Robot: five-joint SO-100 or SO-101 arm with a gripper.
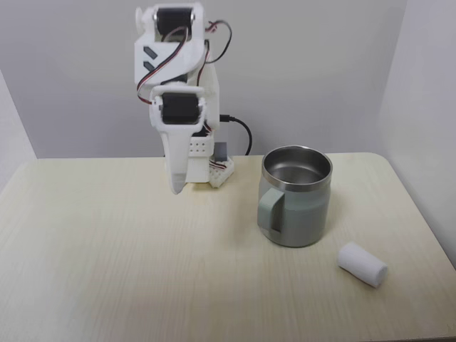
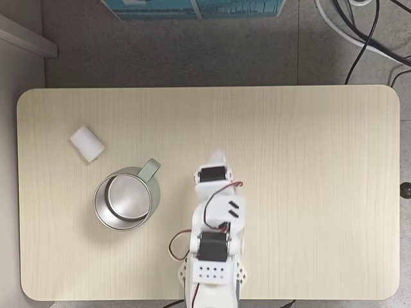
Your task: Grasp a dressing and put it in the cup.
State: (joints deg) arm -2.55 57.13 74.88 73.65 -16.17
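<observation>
A pale wood-grain table [image 1: 107, 249] carries the white arm [image 1: 178, 85], folded upright with nothing between it and the task items. The sage-green cup [image 1: 296, 206] stands open, its steel interior visible from above [image 2: 124, 200]. That fixed view also shows grey floor and black cables [image 2: 359, 32]. The gripper [image 1: 176, 187] points down, holding nothing; its opening cannot be judged. The dressing [image 1: 362, 264], a small white roll, lies near the cup, apart.
</observation>
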